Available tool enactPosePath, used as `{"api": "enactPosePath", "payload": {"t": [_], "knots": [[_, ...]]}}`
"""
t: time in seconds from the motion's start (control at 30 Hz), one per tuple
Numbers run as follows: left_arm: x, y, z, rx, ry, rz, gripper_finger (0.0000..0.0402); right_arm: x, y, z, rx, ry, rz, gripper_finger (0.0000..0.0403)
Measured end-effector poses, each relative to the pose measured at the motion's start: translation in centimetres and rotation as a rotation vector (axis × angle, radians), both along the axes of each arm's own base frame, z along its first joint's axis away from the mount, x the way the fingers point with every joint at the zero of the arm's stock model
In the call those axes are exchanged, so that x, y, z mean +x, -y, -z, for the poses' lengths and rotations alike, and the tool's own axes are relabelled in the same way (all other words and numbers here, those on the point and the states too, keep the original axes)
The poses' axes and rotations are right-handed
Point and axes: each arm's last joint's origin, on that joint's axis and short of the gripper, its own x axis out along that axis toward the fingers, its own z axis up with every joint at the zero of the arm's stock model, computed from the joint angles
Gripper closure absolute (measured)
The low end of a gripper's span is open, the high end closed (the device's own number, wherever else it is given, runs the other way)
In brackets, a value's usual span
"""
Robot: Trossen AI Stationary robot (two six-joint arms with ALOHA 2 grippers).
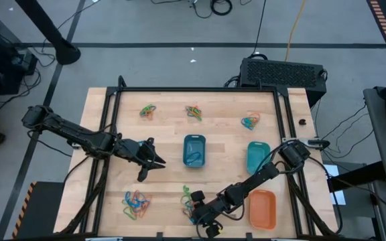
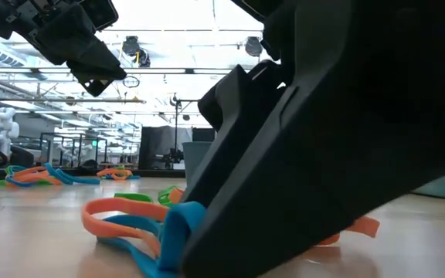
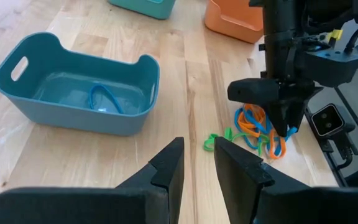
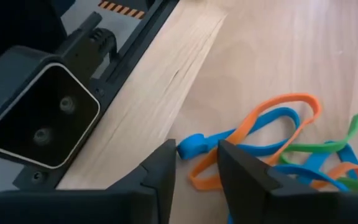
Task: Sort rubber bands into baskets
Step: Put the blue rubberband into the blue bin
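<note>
Blue, green and orange rubber bands lie in small piles on the wooden table. My right gripper [image 1: 203,219] [image 4: 196,163] is down at the near-centre pile [image 1: 190,201] [image 3: 260,127], open by a narrow gap. The bunched end of a blue band [image 4: 191,147] lies between its fingertips. My left gripper [image 1: 158,163] [image 3: 197,155] hovers open and empty left of the blue basket [image 1: 194,138], which holds a blue band [image 3: 104,99]. The teal basket [image 1: 257,157] and orange basket [image 1: 263,209] stand to the right. My right gripper comes at the pile slanting down from the table's right, and its fingers [image 3: 284,121] reach in among the bands. The blue band's end [image 2: 178,224] stands up off the table against one finger. I cannot tell whether both fingers touch it.
More band piles lie at the far left [image 1: 148,112], far centre [image 1: 194,112], far right [image 1: 250,122] and near left [image 1: 136,204]. A black camera block [image 4: 42,118] sits at the table's near edge beside my right gripper. A black frame borders the table.
</note>
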Motion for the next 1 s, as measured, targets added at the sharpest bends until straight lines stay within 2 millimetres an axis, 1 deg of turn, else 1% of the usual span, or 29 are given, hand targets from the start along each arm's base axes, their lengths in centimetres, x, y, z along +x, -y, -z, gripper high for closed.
{"api": "enactPosePath", "payload": {"t": [0.3,0.53,0.7,0.87,1.0], "knots": [[0.0,0.0,0.0,0.001,0.000,0.000,0.0307,0.0,0.0,-0.1,0.046,-0.018,0.038,0.0359],[0.0,0.0,0.0,0.001,0.000,0.000,0.0307,0.4,-0.2,-0.8,0.110,0.029,0.058,0.0398],[0.0,0.0,0.0,0.002,0.000,0.001,0.0307,0.4,-0.1,-2.4,0.164,0.046,0.087,0.0400],[0.0,0.0,0.0,0.019,0.004,0.009,0.0307,0.3,0.0,-3.4,0.231,0.022,0.137,0.0401],[0.0,0.0,0.0,0.020,0.004,0.008,0.0307,0.3,0.1,-4.2,0.380,-0.047,0.252,0.0401]]}}
